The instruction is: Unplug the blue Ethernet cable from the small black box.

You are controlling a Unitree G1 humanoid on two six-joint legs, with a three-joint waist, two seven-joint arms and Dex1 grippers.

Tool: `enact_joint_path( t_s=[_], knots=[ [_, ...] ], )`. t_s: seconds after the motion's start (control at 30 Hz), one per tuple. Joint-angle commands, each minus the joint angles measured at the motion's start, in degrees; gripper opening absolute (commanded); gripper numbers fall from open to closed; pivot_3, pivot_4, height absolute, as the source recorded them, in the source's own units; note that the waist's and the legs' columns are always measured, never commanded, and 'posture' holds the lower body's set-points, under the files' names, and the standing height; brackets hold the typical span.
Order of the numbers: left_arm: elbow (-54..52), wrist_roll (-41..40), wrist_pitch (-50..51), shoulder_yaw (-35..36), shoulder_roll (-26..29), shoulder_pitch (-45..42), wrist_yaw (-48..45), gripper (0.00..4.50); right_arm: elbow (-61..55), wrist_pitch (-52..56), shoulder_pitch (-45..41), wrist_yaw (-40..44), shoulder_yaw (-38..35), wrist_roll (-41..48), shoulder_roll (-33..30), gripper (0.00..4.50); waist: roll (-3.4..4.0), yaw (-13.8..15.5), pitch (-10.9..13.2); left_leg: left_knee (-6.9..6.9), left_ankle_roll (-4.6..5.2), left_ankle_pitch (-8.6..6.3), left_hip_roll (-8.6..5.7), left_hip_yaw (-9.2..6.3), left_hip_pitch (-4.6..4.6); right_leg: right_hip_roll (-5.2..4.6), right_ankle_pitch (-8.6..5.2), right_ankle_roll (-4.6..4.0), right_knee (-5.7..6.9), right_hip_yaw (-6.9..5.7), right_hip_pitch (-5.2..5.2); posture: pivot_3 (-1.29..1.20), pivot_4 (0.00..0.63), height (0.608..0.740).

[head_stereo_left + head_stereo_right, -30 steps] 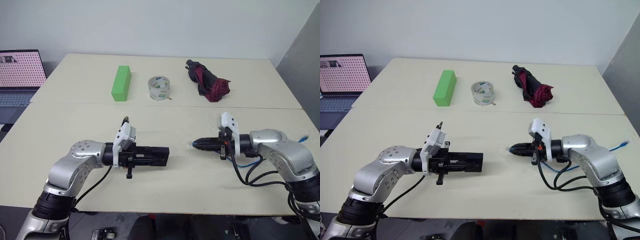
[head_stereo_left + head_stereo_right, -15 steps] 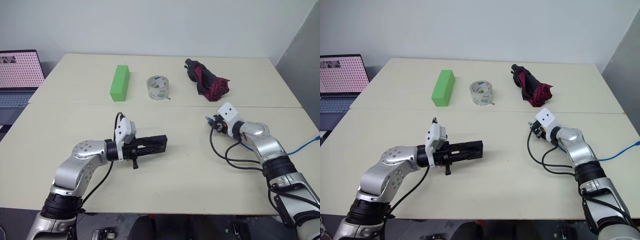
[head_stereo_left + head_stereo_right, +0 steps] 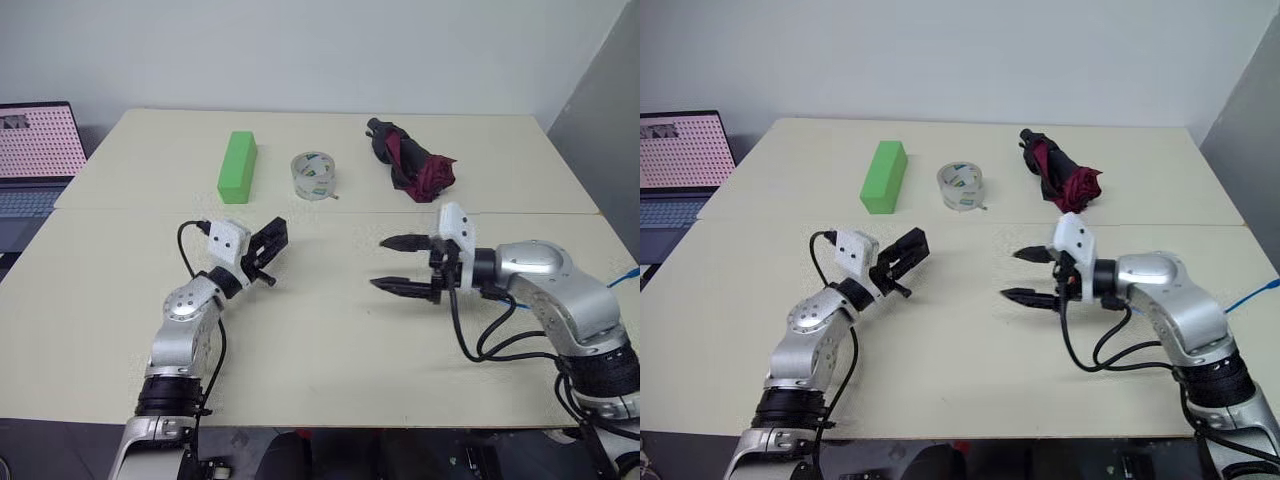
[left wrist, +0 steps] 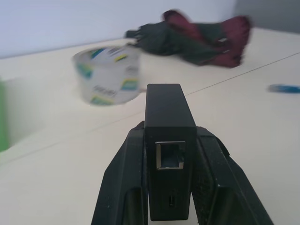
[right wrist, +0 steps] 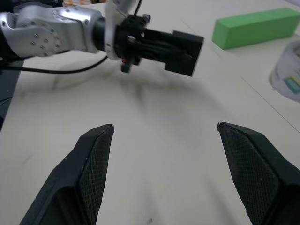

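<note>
The small black box (image 4: 168, 117) is clamped edge-on between my left gripper's (image 3: 272, 240) fingers, a little above the table, left of centre. Its Ethernet port (image 4: 170, 154) faces the left wrist camera and has nothing in it. My right gripper (image 3: 378, 263) hovers right of centre, points toward the box and stands wide open with nothing between its fingers (image 5: 96, 159). A gap of bare table separates it from the box (image 5: 183, 46). The blue Ethernet cable (image 3: 630, 273) trails off the table's right edge, and a blue plug end (image 4: 283, 88) lies on the tabletop.
A green block (image 3: 237, 166), a roll of clear tape (image 3: 313, 175) and a folded dark red umbrella (image 3: 412, 165) lie along the far half of the table. A laptop (image 3: 35, 150) sits at the far left. Black cables (image 3: 490, 335) hang under my right forearm.
My right gripper has opened and no longer has the blue plug; it swung away and came back pointing left. My left arm carried the box forward and left, turning it toward the far right.
</note>
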Motion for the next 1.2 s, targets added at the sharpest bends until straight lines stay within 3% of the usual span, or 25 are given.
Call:
enact_joint_path(
  t_s=[0.03,0.1,0.27,0.3,0.43,0.7,0.8,1.0,1.2],
  knots=[
    [2.92,0.21,-4.09,2.11,-0.92,-1.71,2.08,0.79,-1.33,0.26,-1.05,-1.47,0.08,-0.76,0.4,3.75,-0.01,0.21,0.0,0.0,0.0,0.0,-0.01,0.01,-0.01,-0.02,0.0,0.0,-0.01,0.01,-0.01,0.0,0.15,0.74],
    [4.68,0.52,-4.52,2.04,-1.23,-1.8,2.45,1.51,-0.83,0.05,-1.09,-1.68,0.41,-1.12,0.58,3.81,-0.04,0.35,-0.01,0.02,-0.01,0.0,-0.04,0.0,-0.04,-0.07,0.0,0.0,-0.04,-0.04,-0.01,0.0,0.15,0.74],
    [4.11,-0.8,-3.09,2.02,-0.93,0.57,0.91,2.52,-0.61,0.08,-0.6,-2.25,0.54,-1.85,0.72,3.81,-0.04,0.1,-0.02,0.02,-0.01,0.0,-0.03,0.0,-0.02,-0.07,0.0,0.0,-0.01,-0.03,-0.01,0.0,0.15,0.74],
    [2.47,-0.59,-2.63,2.06,-0.4,2.13,0.95,2.58,-0.84,0.22,-0.11,-2.41,0.54,-1.92,0.76,3.81,-0.04,-0.02,-0.02,0.01,-0.01,0.0,-0.03,0.0,-0.02,-0.07,0.0,0.0,-0.01,-0.03,-0.01,0.0,0.15,0.74],
    [-4.51,-0.19,0.58,2.1,1.31,7.43,1.04,3.53,-1.07,0.27,1.32,-3.33,0.17,-2.25,1.08,3.81,-0.03,-0.18,-0.02,-0.04,-0.01,0.0,0.01,0.0,-0.01,-0.04,0.0,0.0,-0.01,-0.03,-0.02,0.0,0.15,0.74],
    [-22.36,-0.54,12.17,2.5,8.19,18.45,0.19,3.53,-2.65,0.89,6.13,-5.3,-4.73,-1.02,-0.71,3.81,-0.04,-0.01,-0.02,-0.05,0.01,-0.01,0.0,-0.05,-0.01,-0.05,0.0,0.0,-0.01,-0.05,0.0,0.0,0.15,0.74],
    [-27.68,-2.02,17.8,3.36,13.34,20.38,-3.04,3.53,-2.74,0.98,8.56,-5.47,-9.29,-0.15,-3.05,3.81,-0.04,0.06,-0.02,-0.04,0.16,-0.09,-0.01,-0.07,-0.01,-0.06,0.0,0.0,-0.05,-0.05,0.05,0.0,0.15,0.74],
    [-34.43,-9.14,25.56,8.49,23.72,19.95,-11.62,3.53,-2.93,1.85,14.76,-4.3,-19.51,3.43,-7.98,3.81,-0.03,0.05,0.0,-0.07,0.19,-0.11,-0.01,-0.09,0.03,-0.05,0.0,0.0,-0.09,-0.07,0.09,0.0,0.15,0.74],
    [-34.97,-11.63,28.49,10.08,27.39,17.91,-14.88,3.53,-3.57,2.14,18.22,-3.67,-21.91,4.32,-10.69,3.81,0.01,0.0,0.02,-0.11,0.21,-0.12,-0.01,-0.11,0.12,-0.02,0.0,0.0,-0.12,-0.09,0.2,0.0,0.15,0.74]
  ],
)
